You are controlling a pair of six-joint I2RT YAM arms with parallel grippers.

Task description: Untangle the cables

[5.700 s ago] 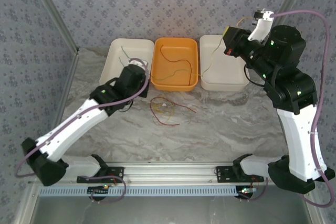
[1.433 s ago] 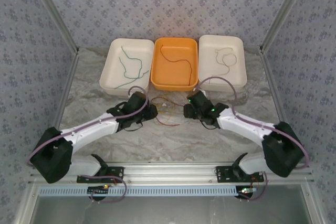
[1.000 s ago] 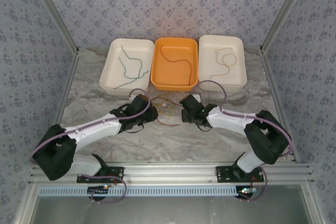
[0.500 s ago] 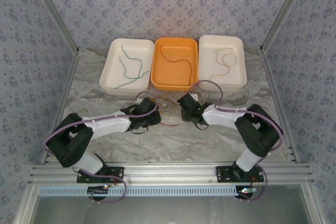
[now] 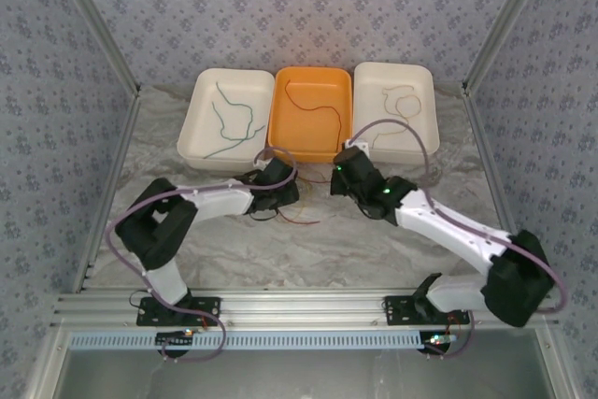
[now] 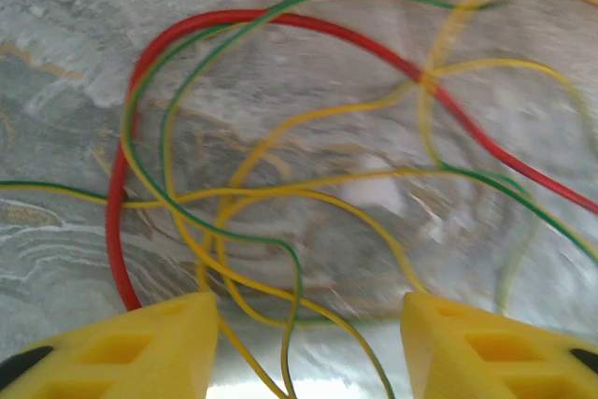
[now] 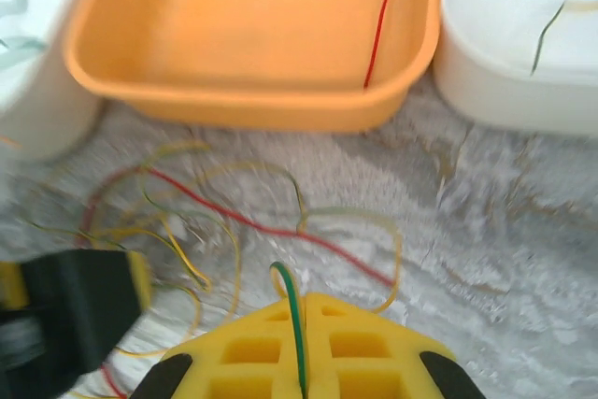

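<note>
Most cables [image 6: 308, 179] blurry, ends cut off; r. hand [image 7: 299, 317] pinches one.

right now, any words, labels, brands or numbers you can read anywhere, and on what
No text can be read anywhere.
The orange tray, the white trays, the tangled cables, the green cable and the yellow fingers bear no print.

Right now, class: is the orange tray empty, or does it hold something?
Not empty: one thin red cable lies inside the orange tray, clear in the right wrist view.
</note>
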